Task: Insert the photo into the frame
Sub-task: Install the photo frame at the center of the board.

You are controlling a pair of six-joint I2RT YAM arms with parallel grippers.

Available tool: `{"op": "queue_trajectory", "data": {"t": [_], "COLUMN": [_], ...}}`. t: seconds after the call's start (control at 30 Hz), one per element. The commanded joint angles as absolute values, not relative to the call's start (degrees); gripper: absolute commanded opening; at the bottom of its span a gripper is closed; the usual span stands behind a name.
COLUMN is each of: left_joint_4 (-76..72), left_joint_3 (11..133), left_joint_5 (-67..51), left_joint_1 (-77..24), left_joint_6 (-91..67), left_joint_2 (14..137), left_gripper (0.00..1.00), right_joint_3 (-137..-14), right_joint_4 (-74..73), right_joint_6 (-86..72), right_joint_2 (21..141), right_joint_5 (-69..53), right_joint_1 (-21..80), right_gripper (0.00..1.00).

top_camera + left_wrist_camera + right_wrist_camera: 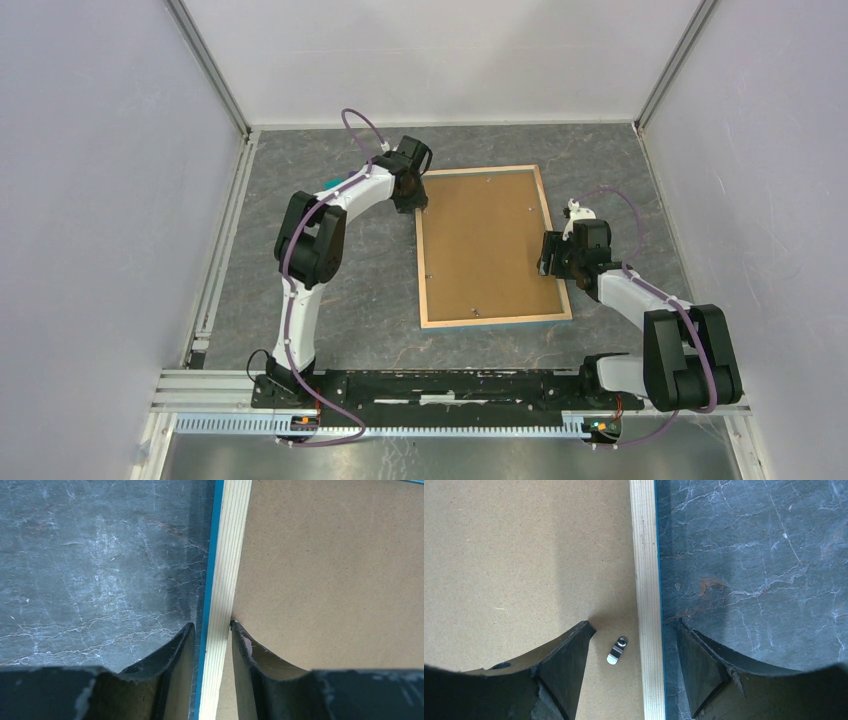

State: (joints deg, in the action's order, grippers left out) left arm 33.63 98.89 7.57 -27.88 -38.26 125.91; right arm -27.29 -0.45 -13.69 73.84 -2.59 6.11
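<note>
The frame (421,270) lies face down on the table, pale wood back upward, with a thin blue edge showing. A brown backing board (487,245) fills it. The photo is hidden. My left gripper (418,205) straddles the frame's left rail (227,570) near the far left corner. Its fingers stand narrowly on either side, the inner one just touching the wood and a thin gap at the outer one. My right gripper (552,262) straddles the right rail (646,555), wide open, with one finger over the board and one over the table.
A small metal turn clip (615,651) sits on the board beside the right rail. The grey marbled table (330,290) is walled by white panels on three sides. An aluminium bar (450,385) carries the arm bases at the near edge.
</note>
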Motion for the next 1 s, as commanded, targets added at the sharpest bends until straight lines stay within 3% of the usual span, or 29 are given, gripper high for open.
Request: {"op": "queue_trajectory", "data": {"t": [0.0,0.4,0.57,0.8,0.97], "left_joint_4": [34.74,41.67,45.86,45.00,36.65], "left_joint_3": [99.93,102.91,102.05,95.74,90.23], "left_joint_5": [9.60,13.55,13.40,6.33,-3.60], "left_joint_1": [-28.18,-29.61,-30.26,-30.11,-28.77], "left_joint_6": [-36.67,-36.36,-37.60,-41.15,-45.53], "left_joint_2": [126.88,131.00,132.07,129.18,121.97], "left_gripper": [0.39,0.34,0.26,0.17,0.11], "right_joint_3": [-27.09,-27.51,-27.60,-27.69,-27.42], "right_joint_4": [-2.47,-2.94,-3.11,-2.98,-2.93], "right_joint_6": [-12.82,-12.84,-12.84,-12.85,-12.92], "right_joint_2": [74.87,74.27,74.10,74.14,74.55], "right_joint_5": [-2.81,-2.72,-2.65,-2.46,-2.71], "right_joint_1": [6.13,6.13,6.15,6.07,6.13], "right_gripper": [0.70,0.70,0.70,0.70,0.70]}}
